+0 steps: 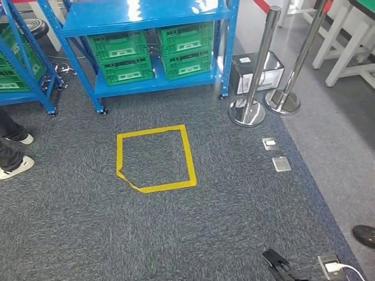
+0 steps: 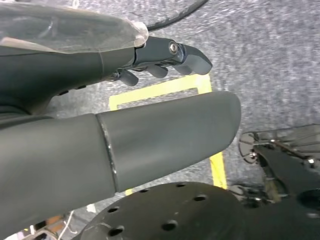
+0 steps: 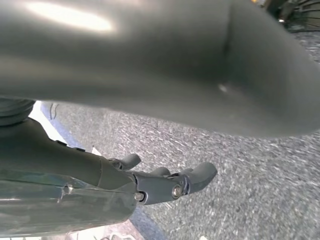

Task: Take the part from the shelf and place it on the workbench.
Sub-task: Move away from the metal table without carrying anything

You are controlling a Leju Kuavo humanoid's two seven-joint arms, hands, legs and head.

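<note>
fingers point(image 2: 188, 57) left hand: extended, empty | fingers point(image 3: 196, 175) right hand: extended, empty

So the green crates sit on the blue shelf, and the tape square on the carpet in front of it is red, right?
Not quite. The tape square on the carpet is yellow, not red, as the head view shows. The rest holds: the green crates sit on the blue shelf.
</note>
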